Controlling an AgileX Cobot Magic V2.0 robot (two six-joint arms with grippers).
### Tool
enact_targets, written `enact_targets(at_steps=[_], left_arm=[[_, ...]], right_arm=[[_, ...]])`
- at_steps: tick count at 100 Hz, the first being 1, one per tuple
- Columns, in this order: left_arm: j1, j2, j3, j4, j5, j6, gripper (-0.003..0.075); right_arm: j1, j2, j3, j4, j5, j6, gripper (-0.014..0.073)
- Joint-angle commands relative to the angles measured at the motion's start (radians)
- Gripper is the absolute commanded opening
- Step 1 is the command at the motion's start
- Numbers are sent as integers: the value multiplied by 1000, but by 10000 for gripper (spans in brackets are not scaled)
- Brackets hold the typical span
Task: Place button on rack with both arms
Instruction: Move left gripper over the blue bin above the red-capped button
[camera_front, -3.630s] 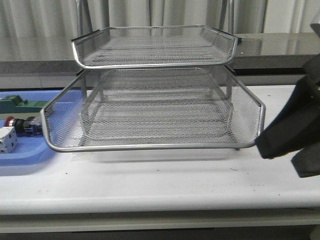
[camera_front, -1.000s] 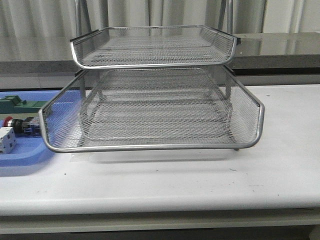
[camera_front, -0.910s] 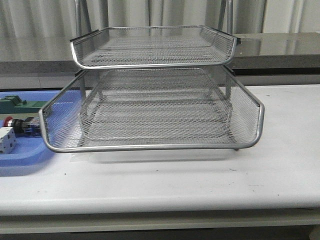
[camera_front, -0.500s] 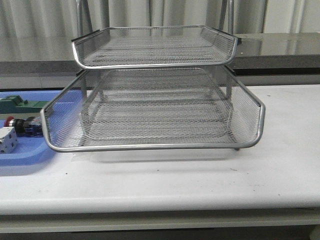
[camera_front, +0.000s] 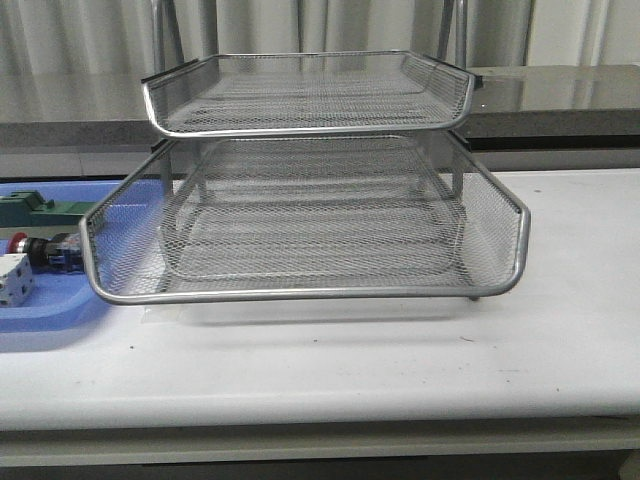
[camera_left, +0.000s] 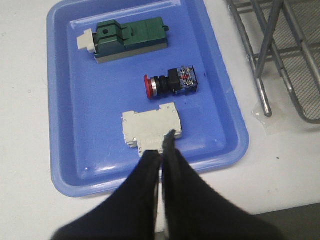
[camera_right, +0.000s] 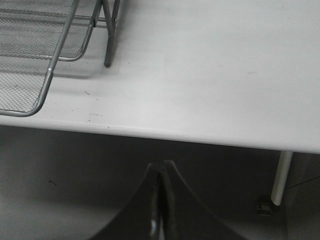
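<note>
Front view: rack (camera_front: 300, 215) centred on table (camera_front: 400, 360), button (camera_front: 45, 250) lying in blue tray (camera_front: 40, 310) at its left; left wrist: left gripper (camera_left: 163, 150) pressed together over white part (camera_left: 150, 129), button just beyond; right wrist: right gripper (camera_right: 161, 175) pressed together off the table edge.

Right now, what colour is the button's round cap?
Red. The button lies on the blue tray; the left wrist view shows it best.

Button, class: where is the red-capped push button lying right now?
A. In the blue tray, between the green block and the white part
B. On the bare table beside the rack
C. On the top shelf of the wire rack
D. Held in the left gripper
A: in the left wrist view the button lies in the blue tray, between the green block and the white part.
</note>
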Motion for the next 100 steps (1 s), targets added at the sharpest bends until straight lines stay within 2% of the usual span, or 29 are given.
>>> enact_targets(at_steps=[1,16,23,56,81,100], left_arm=[[3,10,-41,-5,-23,37,168],[3,18,-41,-3,-9,36,567],[3,18,-41,-3,-9,36,664],[3,24,-46,-46,-27,47,670],[3,148,-171,-46,-19,271,670],[3,342,-379,-46,112,447,670]], right_arm=[[0,4,-33,-11,-55,0,-71],[0,4,-33,-11,-54,0,-71],[0,4,-33,-11,-53,0,-71],[0,4,-33,-11,-53,0,-71],[0,4,-33,-11,-52,0,-71],[0,4,-33,-11,-50,0,-71]])
